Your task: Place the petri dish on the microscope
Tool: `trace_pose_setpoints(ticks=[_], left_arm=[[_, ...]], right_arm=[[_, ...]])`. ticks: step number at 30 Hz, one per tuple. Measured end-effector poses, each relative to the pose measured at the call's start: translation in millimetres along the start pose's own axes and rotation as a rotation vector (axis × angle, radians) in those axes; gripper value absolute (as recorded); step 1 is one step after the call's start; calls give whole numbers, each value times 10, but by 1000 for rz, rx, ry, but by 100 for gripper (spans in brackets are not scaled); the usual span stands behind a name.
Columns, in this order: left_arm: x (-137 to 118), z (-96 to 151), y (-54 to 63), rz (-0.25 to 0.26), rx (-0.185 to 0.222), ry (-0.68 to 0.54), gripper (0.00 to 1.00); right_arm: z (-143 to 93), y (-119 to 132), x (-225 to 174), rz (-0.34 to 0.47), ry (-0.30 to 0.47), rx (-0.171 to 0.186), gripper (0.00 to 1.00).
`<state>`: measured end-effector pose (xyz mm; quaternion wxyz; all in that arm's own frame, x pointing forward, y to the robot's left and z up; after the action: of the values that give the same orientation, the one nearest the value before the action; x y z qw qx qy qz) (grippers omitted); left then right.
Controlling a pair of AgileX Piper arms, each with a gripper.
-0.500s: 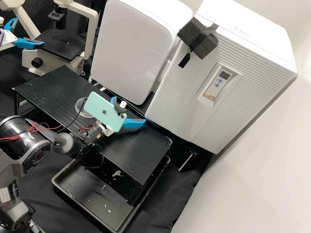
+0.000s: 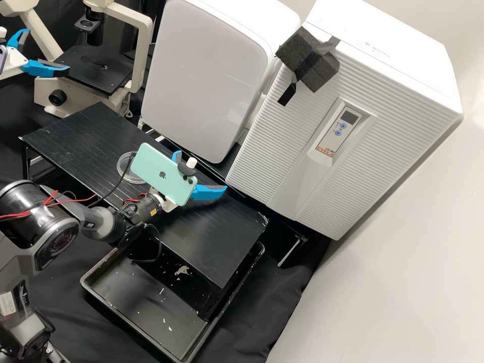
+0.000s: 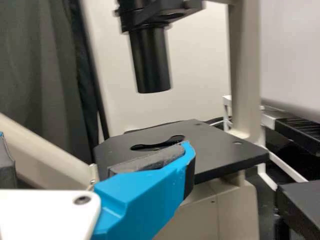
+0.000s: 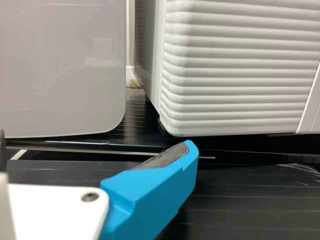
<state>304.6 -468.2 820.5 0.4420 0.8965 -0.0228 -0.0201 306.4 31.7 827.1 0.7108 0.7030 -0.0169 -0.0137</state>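
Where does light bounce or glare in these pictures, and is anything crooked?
High view: the scene leans, and the wall is brightest near the right edge; right wrist view: the glossy front panel carries faint, pale reflections; left wrist view: the black microscope stage shows no strong glare.

Lab, clearly. Microscope (image 2: 78,96) with flat black stage (image 3: 215,150) and vertical black tube (image 3: 150,60). Clear petri dish (image 2: 122,165) on a low black stand (image 2: 91,136). Ribbed white cabinet (image 2: 272,171) with small display and blue buttons, instrument-type; smooth-fronted white unit (image 2: 206,65) beside it. Black cloth (image 2: 272,297) under the stand.
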Motion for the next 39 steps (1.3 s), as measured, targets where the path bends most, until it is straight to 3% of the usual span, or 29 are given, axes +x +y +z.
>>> trace_pose_setpoints(ticks=[5, 8, 10, 17, 23, 26, 34, 39], left_arm=[[-54, 240, 106, 25, -5, -136, 100], [-101, 445, 118, 10, -12, -278, 100], [-140, 595, 93, -18, -22, -383, 100], [-234, 1063, -55, -110, 11, -667, 100], [-247, 1433, -146, -135, 67, -835, 100], [-227, 1569, -178, -152, 73, -898, 100], [-23, 1741, -290, -255, -28, -924, 100], [88, 1786, -349, -301, -56, -900, 100]], right_arm=[[0, 0, 0, 0, 0, 0, 100], [0, 0, 0, 0, 0, 0, 100], [0, 0, 0, 0, 0, 0, 100], [0, 0, 0, 0, 0, 0, 100], [0, 0, 0, 0, 0, 0, 100], [0, 0, 0, 0, 0, 0, 100], [0, 0, 0, 0, 0, 0, 100], [0, 0, 0, 0, 0, 0, 100]])
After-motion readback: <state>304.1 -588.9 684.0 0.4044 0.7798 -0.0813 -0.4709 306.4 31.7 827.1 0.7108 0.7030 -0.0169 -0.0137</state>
